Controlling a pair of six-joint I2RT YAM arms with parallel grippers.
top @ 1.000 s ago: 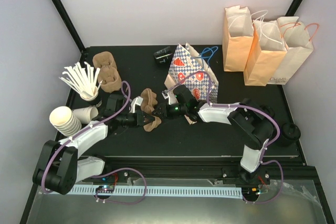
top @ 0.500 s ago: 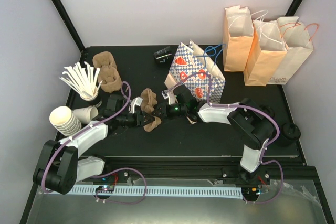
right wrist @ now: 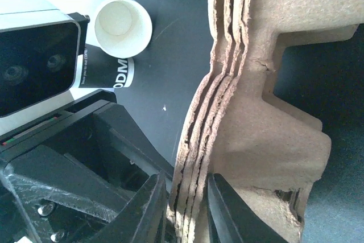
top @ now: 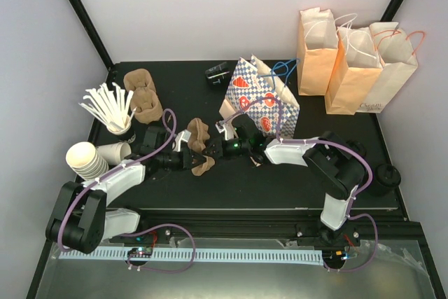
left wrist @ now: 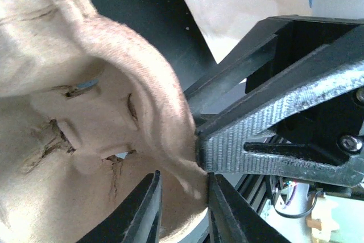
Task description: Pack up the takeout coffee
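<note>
Takeout coffee [top: 383, 177]: it stands at the right edge of the table [top: 280, 183], beside the right arm's elbow and well apart from both grippers. No detail shows beyond its dark round top.
Handling: probably light with thin walls that dent under a hard squeeze, and the lid may pop or leak if it tips. Best taken by the side wall below the lid and kept upright.
Stacked cream cups [top: 85, 160]: they sit near the left edge, with one cup [top: 116, 151] lying on its side next to them.
Left gripper [left wrist: 183, 185]: the fingers are nearly closed, pinching a wall of the carrier stack [top: 201, 146].
Right gripper [right wrist: 185, 197]: the fingers are drawn in tight across the layered edge of the same stack, from the opposite side.
Obstacle: both grippers are occupied mid-table, so neither looks free for the coffee until the stack is let go.
Stirrer cup [top: 112, 108]: it stands toward the left edge, bristling with white sticks.
Patterned bag [top: 260, 99]: it stands past the middle of the table with its mouth open and looks the likeliest to receive the coffee. Its blue handles could snag.
Loose carriers [top: 142, 94]: they lie toward the far left corner.
Small black item [top: 218, 73]: it lies near the far edge, and I cannot tell what it is.
Plain paper bags [top: 350, 57]: three stand in the far right corner, touching one another.
</note>
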